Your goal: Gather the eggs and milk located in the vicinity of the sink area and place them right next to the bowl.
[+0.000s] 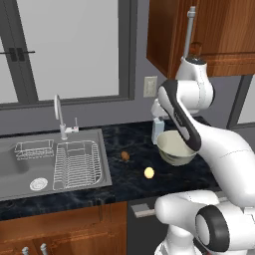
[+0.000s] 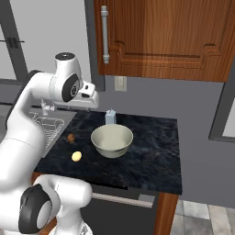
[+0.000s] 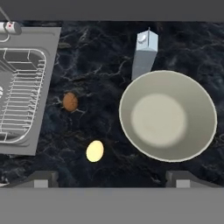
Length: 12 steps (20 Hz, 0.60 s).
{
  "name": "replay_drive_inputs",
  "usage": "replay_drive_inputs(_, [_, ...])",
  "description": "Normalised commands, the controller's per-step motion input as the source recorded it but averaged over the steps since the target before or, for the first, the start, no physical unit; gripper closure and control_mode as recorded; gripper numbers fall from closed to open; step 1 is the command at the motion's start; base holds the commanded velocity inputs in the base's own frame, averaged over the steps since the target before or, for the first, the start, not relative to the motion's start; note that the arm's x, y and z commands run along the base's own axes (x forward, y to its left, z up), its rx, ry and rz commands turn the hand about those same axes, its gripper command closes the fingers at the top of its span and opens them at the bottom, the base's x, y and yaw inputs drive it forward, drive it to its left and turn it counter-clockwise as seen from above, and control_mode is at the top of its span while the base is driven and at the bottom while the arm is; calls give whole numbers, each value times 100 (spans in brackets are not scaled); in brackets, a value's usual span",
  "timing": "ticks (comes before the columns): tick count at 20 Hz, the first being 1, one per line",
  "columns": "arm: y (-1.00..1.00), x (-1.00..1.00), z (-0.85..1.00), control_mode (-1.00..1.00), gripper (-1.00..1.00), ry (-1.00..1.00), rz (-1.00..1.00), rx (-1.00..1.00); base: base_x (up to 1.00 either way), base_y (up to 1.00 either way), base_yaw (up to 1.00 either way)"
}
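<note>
Dark fingers [image 3: 112,178] wide apart, holding nothing, high above counter [image 3: 100,57]. Cream egg [image 3: 95,151] at 11 o'clock, brown egg [image 3: 70,101] beyond; bowl [image 3: 168,116] at 1, milk [image 3: 145,53] touching its far rim; sink [image 3: 24,87] at 9.

Left base view: sitting behind the arm at its left, looking forward and down, taking in the sink [image 1: 52,164] at nine o'clock and the bowl [image 1: 175,147] near three. Right base view: riding behind at the right, facing forward and down, framing the same bowl [image 2: 112,140] at centre, the counter [image 2: 151,151] stretching toward three. Hand view: hanging close above, peering straight down, catching bowl [image 3: 168,115] at three o'clock, milk [image 3: 145,53] near one, both eggs [image 3: 94,151] around eight. Sharing counter, bowl, milk and eggs across all three.
</note>
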Motion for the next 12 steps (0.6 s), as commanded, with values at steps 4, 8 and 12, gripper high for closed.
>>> replay_drive_inputs(4, [25, -17, -14, -100, -100, 0, 3, 0, 0, 0, 0])
replay_drive_inputs(8, [23, -11, -10, -100, -100, 0, 4, 0, 0, 0, 0])
replay_drive_inputs(12, [12, -10, -13, -100, -100, 0, 5, 0, 0, 0, 0])
